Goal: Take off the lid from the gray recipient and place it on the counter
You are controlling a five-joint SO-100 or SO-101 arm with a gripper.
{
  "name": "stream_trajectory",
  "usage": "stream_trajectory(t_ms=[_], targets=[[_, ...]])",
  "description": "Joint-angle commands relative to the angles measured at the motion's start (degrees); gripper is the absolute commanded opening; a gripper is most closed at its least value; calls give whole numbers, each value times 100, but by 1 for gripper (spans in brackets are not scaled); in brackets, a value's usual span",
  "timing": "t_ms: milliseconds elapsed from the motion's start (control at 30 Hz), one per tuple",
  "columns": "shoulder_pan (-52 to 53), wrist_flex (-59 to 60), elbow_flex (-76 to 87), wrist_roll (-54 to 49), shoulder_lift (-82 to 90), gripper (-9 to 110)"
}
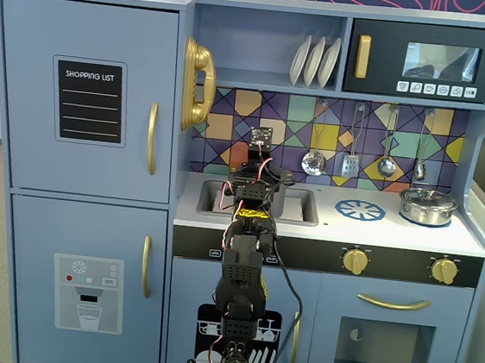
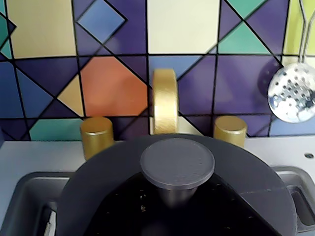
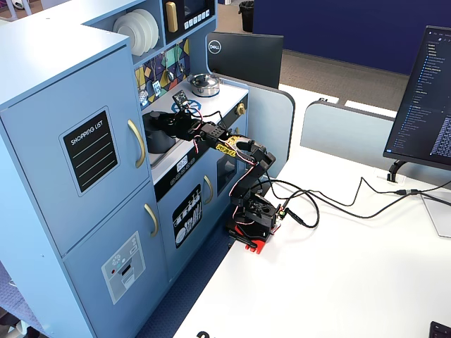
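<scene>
Where the white counter point(image 1: 393, 235) meets mosaic backsplash point(image 2: 113, 59), gripper point(image 3: 163, 117) clenched around lid point(image 2: 177, 162) knob

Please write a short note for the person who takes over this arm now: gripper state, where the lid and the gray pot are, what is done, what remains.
Gripper: reaches over the sink; the fingers are hidden in every view, so open or shut cannot be told.
Lid: dark gray disc with its knob fills the bottom of the wrist view, in front of the gold faucet.
Gray pot: at the sink area, mostly hidden by the arm. Whether the lid is still on it is unclear.
Done: approach to the lid.
Left: lift the lid and set it on the white counter.
</scene>
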Motion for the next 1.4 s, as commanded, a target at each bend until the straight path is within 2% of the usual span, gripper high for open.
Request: stream_trajectory(t_ms=[0,667,1167,1367], targets=[[-123,-246,-448,-53,176,0],[185,-281,-976,-264,334,0],[1942,343,-1107,158,589,0],[2733,237,-844,308,510,0]])
